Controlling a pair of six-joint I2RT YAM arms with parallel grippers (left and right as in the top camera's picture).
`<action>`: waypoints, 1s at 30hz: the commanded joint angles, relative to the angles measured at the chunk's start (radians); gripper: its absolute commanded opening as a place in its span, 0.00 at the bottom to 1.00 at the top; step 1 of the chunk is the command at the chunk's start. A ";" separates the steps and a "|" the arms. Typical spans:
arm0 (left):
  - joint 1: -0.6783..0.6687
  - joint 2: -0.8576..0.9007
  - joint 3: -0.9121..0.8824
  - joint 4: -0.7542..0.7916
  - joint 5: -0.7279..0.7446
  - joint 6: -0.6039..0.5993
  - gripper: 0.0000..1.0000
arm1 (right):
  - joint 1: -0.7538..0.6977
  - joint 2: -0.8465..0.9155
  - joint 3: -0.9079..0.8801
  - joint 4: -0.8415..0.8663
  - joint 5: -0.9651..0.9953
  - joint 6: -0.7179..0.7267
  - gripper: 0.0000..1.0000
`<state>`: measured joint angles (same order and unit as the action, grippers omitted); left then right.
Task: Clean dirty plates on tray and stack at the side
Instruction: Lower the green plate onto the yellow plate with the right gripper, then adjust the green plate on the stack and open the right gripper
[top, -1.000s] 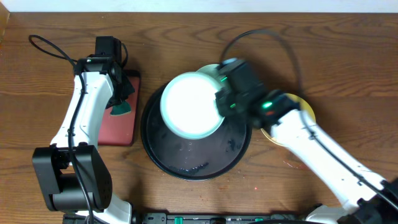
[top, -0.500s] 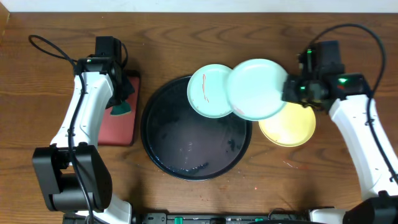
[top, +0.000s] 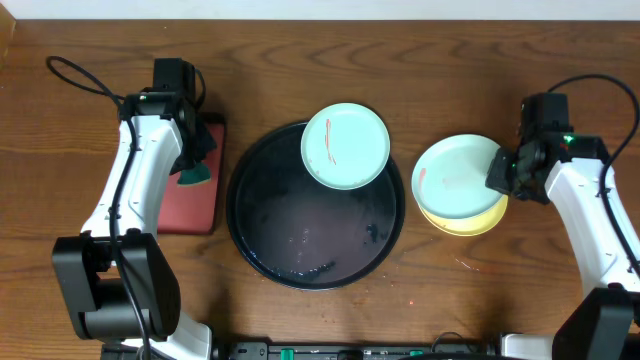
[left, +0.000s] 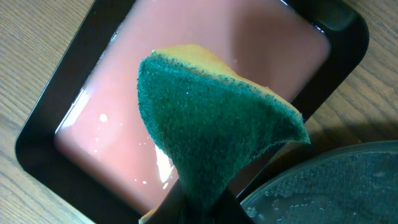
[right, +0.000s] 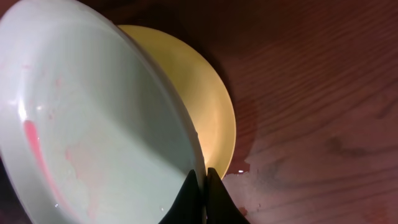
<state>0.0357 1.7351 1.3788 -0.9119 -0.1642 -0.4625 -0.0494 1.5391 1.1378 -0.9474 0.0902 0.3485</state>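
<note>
1. Plates occupy the middle and right of the wooden worktop (top: 300, 60); farthest left lies a red rectangular tray (top: 195, 212).
2. Over it hangs the left tool (left: 200, 202), its fingers pinching the upper end of a green sponge (left: 217, 124) with a yellow backing. The sponge hangs down from the grip, above the pinkish floor of the red rectangular tray.
3. Just beside that sits the round black tray (top: 300, 240), its bottom wet and speckled.
4. Across the black tray's upper right rim rests the first mint plate (top: 345, 147), partly overhanging the edge, with a thin red smear on its face.
5. Off the tray, further right, the second mint plate (top: 458, 178) lies over the yellow plate (top: 470, 222) on the worktop. It looks tilted in the right wrist view, with a red smear near its left side, and I cannot tell whether the two touch.
6. At the far right, the right tool (right: 202, 186) pinches the rim of the second mint plate — one finger on each face.
</note>
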 joint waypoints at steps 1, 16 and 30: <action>0.003 -0.002 0.019 0.000 -0.020 0.017 0.07 | -0.009 0.004 -0.027 0.026 0.025 0.018 0.05; 0.003 -0.002 0.019 0.004 -0.020 0.017 0.07 | 0.027 0.004 0.008 0.050 -0.217 -0.055 0.30; 0.003 -0.002 0.019 0.004 -0.020 0.017 0.07 | 0.091 0.004 0.111 0.040 -0.209 -0.058 0.33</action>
<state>0.0357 1.7351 1.3788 -0.9089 -0.1642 -0.4625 0.0334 1.5417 1.2320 -0.8974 -0.1200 0.3027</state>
